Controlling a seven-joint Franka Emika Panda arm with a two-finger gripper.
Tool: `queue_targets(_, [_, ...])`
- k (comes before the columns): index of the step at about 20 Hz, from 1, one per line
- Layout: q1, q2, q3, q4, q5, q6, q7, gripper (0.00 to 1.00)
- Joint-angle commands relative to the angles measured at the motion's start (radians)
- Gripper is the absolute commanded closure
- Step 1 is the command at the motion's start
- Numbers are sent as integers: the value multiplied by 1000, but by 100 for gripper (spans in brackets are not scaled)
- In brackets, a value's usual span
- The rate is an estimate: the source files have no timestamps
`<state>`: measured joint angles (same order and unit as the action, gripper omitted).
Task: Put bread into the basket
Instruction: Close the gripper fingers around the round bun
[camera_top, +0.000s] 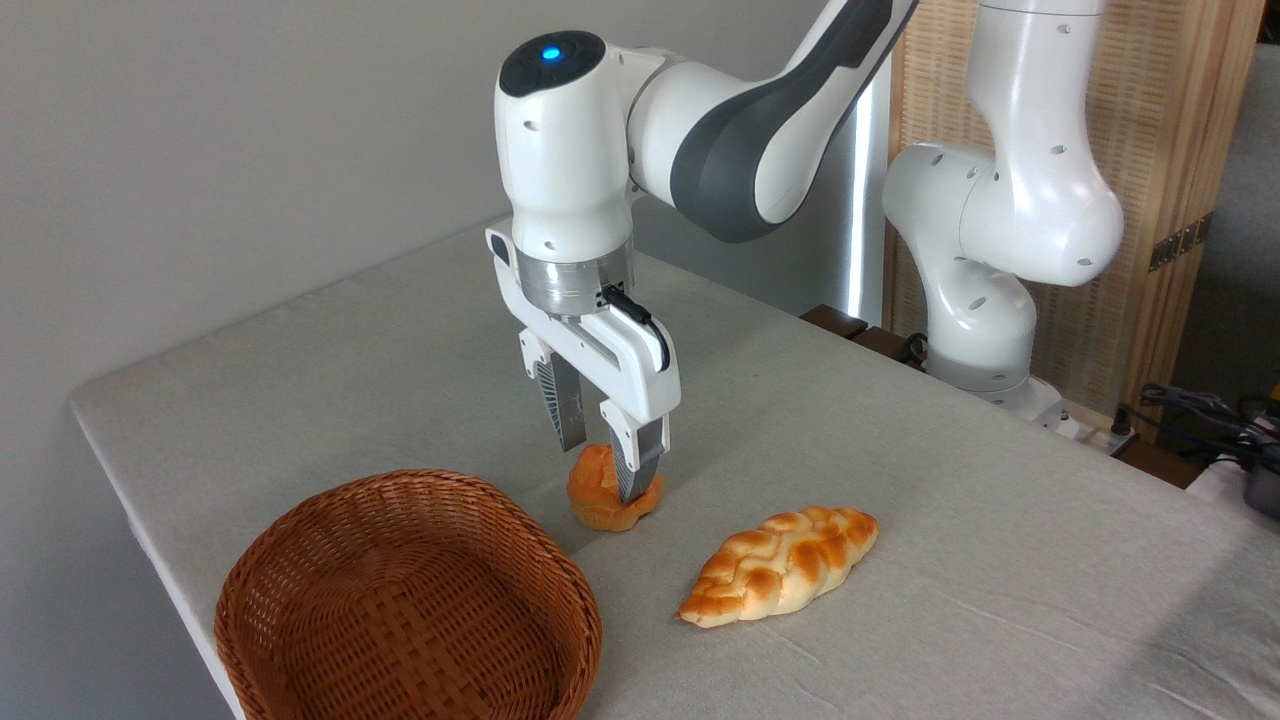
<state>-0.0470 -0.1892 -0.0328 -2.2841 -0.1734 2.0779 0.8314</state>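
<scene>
One desk (900, 480) under a pale cloth carries everything. Largest on it, the wicker basket (300, 600) sits at the front left corner, nothing inside. Right of it lies a braided loaf (780, 565), well apart from the arm. Between them rests the small orange bun (598, 497) on the cloth, just beside the basket's far rim. Directly above, the claw (603, 462) points down, its fingers straddling the bun and wide open.

Glossy white plastic arm (570, 170), matt grey cloth on the table (900, 480), rough woven wicker basket (300, 560), knobbly golden bread (600, 500).
</scene>
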Motion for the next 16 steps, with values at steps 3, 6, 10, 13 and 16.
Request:
queue_targets(3, [-14,-10,7,-40,-8,30,67,89])
queue_targets(6, [-14,-4,7,-43,-8,27,77,91])
queue_targets(10, [-14,-4,7,-43,-8,27,77,95])
queue_targets(13, [-14,-9,8,-32,-8,22,78,99])
queue_targets(16, [-11,-9,14,99,-9,-68,72,97])
